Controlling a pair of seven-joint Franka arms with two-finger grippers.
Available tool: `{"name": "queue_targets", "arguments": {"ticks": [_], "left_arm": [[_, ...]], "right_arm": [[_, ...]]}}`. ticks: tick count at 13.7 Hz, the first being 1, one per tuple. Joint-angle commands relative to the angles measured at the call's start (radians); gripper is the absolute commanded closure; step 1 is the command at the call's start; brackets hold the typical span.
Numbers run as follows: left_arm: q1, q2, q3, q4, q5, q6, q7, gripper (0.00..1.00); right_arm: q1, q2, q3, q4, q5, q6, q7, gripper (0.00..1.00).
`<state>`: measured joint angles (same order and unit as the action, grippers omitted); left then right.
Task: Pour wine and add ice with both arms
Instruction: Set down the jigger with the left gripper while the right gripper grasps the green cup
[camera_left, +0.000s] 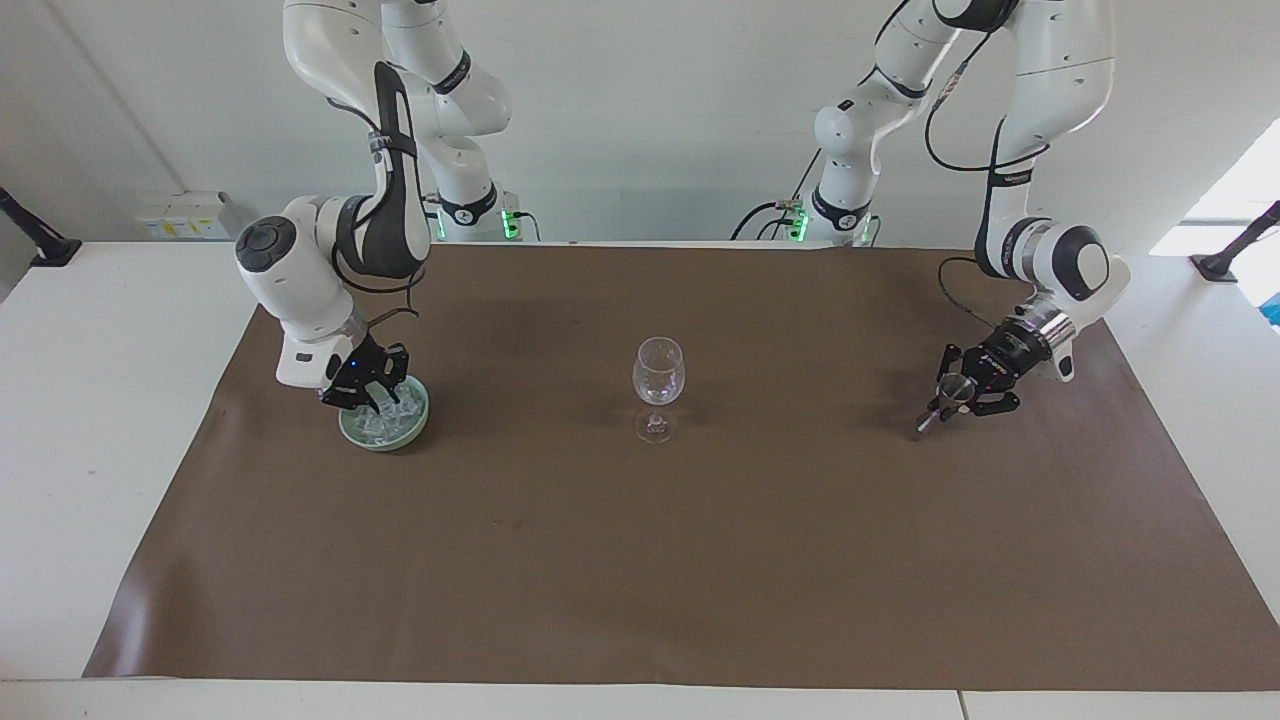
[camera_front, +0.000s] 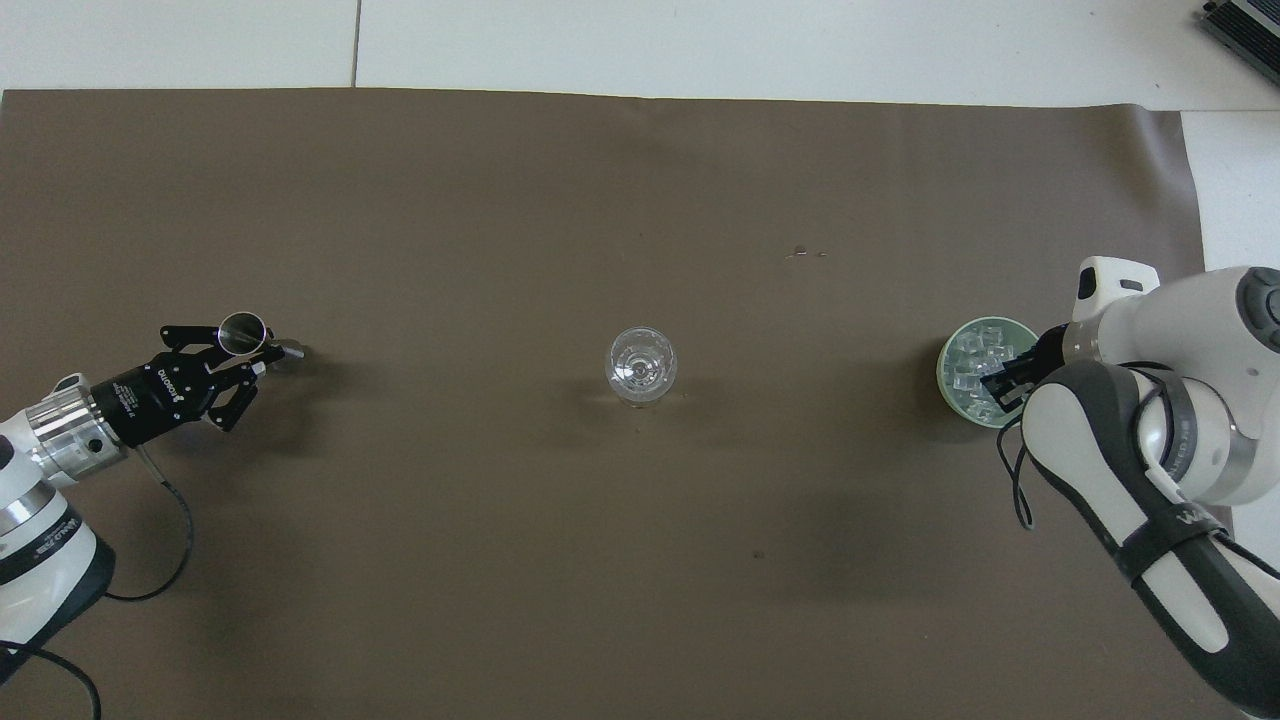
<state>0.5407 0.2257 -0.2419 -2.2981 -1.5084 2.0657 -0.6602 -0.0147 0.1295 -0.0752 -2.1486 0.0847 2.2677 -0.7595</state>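
Right claw (camera_left: 372, 393) is dipping into the bowl (camera_left: 388, 431) on ice (camera_left: 390, 413), grip unclear; left claw (camera_left: 955, 393) is clamping a tilted metal cup (camera_left: 953, 388), glass (camera_left: 658, 372) mid-desk between them.

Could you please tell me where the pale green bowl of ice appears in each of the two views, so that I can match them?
Facing view: the pale green bowl sits on the brown mat at that picture's left, under the right gripper.
Overhead view: the same bowl sits at that picture's right edge, middle height.
Shared landmark: the stemmed glass, mid-table in both views.
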Motion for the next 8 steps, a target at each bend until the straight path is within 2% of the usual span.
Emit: {"name": "queue_targets", "arguments": {"ticks": [1, 3, 5, 7, 8], "left_arm": [[-0.015, 0.004, 0.006, -0.003, -0.026, 0.031, 0.016, 1.0], [-0.015, 0.006, 0.006, -0.003, -0.026, 0.045, 0.013, 0.77], [-0.015, 0.006, 0.006, -0.003, -0.026, 0.05, 0.013, 0.75], [-0.015, 0.006, 0.006, -0.001, -0.026, 0.051, 0.011, 0.65], [-0.015, 0.006, 0.007, -0.001, -0.026, 0.051, 0.011, 0.61]], "right_arm": [[-0.018, 0.004, 0.009, -0.004, 0.023, 0.015, -0.037, 0.81], [-0.018, 0.004, 0.009, -0.001, 0.023, 0.012, -0.035, 0.85], [-0.014, 0.004, 0.009, 0.007, 0.023, 0.006, -0.034, 0.9], [-0.011, -0.001, 0.009, 0.022, 0.023, -0.019, -0.024, 1.0], [-0.011, -0.004, 0.011, 0.035, 0.023, -0.039, -0.017, 1.0]]}}
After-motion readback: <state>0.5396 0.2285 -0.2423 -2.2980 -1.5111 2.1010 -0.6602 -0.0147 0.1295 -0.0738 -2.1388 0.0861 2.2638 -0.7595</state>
